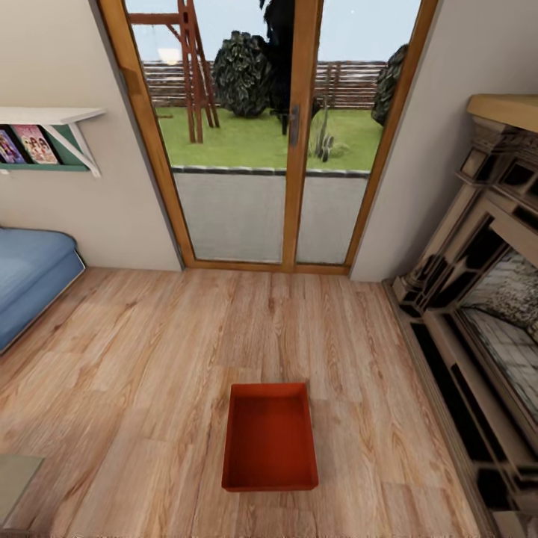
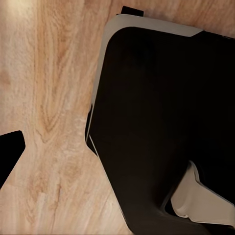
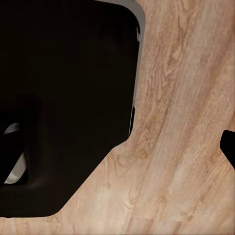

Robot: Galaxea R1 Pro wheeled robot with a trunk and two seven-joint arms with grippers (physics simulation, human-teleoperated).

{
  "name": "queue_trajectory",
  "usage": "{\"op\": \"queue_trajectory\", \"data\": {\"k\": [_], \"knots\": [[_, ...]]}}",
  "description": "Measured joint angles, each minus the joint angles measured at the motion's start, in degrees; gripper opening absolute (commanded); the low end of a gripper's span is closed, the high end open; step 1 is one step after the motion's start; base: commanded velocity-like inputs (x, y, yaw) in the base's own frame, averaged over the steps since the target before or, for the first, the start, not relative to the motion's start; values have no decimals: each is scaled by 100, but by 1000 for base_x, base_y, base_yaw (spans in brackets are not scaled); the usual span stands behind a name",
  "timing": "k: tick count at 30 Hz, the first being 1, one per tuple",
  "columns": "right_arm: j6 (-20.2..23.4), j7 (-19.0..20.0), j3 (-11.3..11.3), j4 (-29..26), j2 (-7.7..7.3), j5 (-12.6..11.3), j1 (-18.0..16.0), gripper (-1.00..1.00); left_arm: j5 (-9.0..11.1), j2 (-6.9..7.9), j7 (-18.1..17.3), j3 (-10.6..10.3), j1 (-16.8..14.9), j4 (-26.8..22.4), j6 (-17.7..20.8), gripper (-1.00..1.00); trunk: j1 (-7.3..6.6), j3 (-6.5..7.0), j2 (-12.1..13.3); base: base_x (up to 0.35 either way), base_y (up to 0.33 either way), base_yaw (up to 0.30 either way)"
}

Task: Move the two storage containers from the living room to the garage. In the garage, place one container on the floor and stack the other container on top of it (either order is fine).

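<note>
A single red-orange storage container (image 1: 270, 437) sits on the light wood plank floor (image 1: 149, 351) of the living room, low in the middle of the head view, open side up and empty, its long sides running away from the camera toward the wood-framed glass doors (image 1: 261, 134). It stands alone, well apart from the blue sofa (image 1: 30, 276) at the left edge and from the dark fireplace (image 1: 478, 314) along the right wall. Above the sofa, a white wall shelf (image 1: 52, 119) carries some colourful books or boxes. Through the doors lie a grey patio, green lawn, a wooden fence and dark bushes. Both wrist views look down on the same plank floor, with the robot's black, pale-trimmed base (image 2: 161, 127) covering much of each. A small dark shape shows at one edge of each wrist view, but whether either end effector is spread or pressed together cannot be told.
</note>
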Motion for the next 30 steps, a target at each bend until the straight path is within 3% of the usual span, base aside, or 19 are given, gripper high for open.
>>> {"op": "queue_trajectory", "data": {"k": [30], "knots": [[-2, 0, 0, 1, 0, 0, 0, 100, 0, -1, 0, 0, 0, 0, 0, 100, 0, -273, 0, 0, 0, 0]]}}
